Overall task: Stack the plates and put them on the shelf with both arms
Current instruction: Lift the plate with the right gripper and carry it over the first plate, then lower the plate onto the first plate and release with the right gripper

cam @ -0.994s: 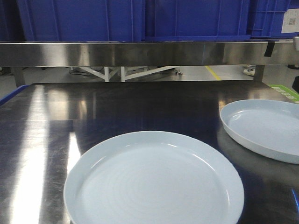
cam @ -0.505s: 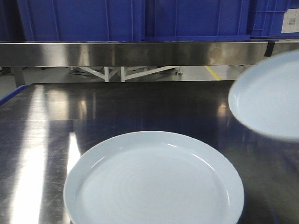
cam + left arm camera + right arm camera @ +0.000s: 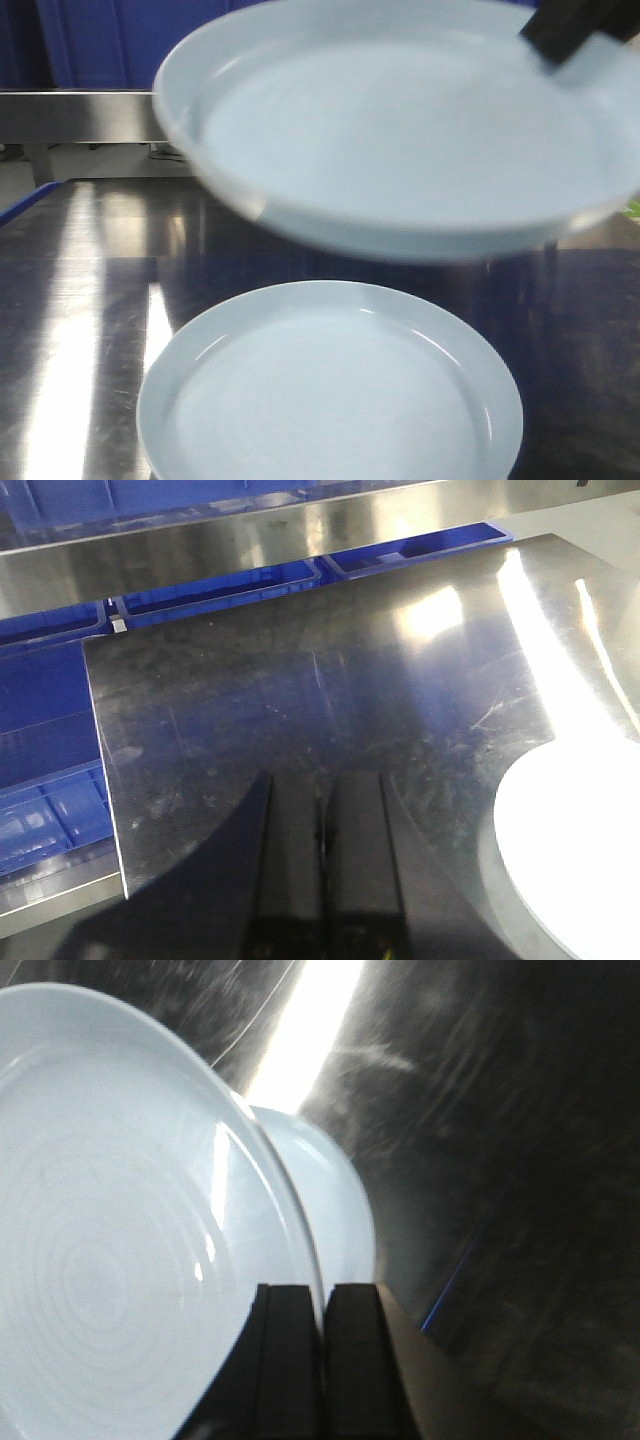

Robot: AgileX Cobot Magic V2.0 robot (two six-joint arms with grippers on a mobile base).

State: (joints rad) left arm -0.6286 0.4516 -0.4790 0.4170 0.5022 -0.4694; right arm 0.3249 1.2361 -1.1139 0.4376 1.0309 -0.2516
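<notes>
The upper plate (image 3: 400, 130) is held in the air above the counter (image 3: 80, 300). It looks blurred in the front view. It is gripped at its rim by the right end effector (image 3: 322, 1295), whose two dark fingers are closed on the edge. In the front view, one dark finger is seen on the rim at the top right.

The lower plate (image 3: 330, 400) is lying flat on the counter, near the front edge. The upper plate is seen right over it, and the two are kept apart, with a strip of dark counter seen between them. In the right wrist view, most of the lower plate is hidden under the upper one, and only its right side is seen past the rim.

The left end effector (image 3: 322, 785) is seen over the bare counter, with its fingers pressed together. The lower plate is seen to its right as a bright white shape, apart from the fingers.

The shelf (image 3: 80, 115) is seen behind the counter as a flat steel rail. A blue crate (image 3: 90, 40) is seen above it. Much of both is covered by the upper plate in the front view.
</notes>
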